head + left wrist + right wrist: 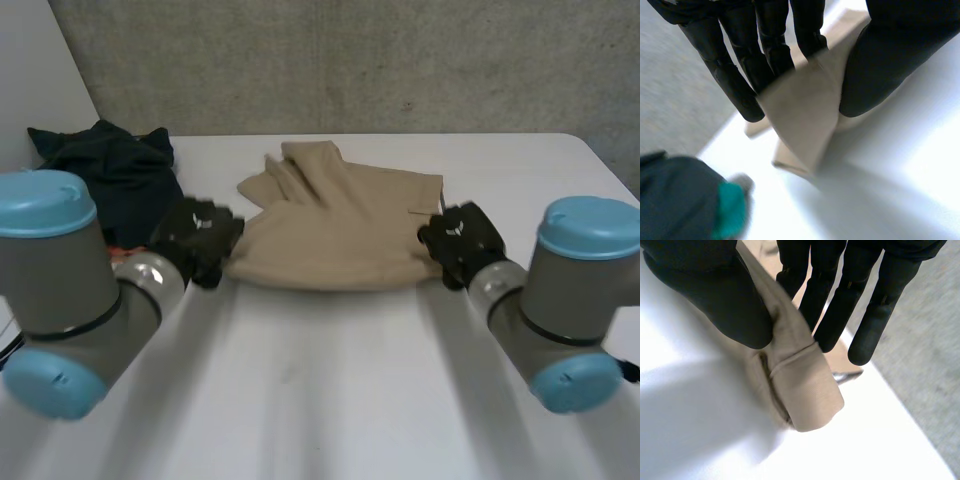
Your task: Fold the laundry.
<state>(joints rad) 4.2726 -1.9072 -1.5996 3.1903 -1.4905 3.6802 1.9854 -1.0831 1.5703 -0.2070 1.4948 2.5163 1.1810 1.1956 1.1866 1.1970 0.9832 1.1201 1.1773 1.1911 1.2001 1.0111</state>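
My L hand [890, 55] pinches the cloth [340, 225] at its left end, thumb against fingers. R hand [715, 295] clamps the right end likewise, prob. to lift both ends evenly. Cloth's near edge is held up off the tabletop [330, 400], dark pile [110, 170] by its left end.

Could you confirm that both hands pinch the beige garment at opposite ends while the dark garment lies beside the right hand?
Not quite: the head view shows the dark garment beside the left hand, not the right hand. The rest holds: each hand pinches the beige garment at an opposite end.
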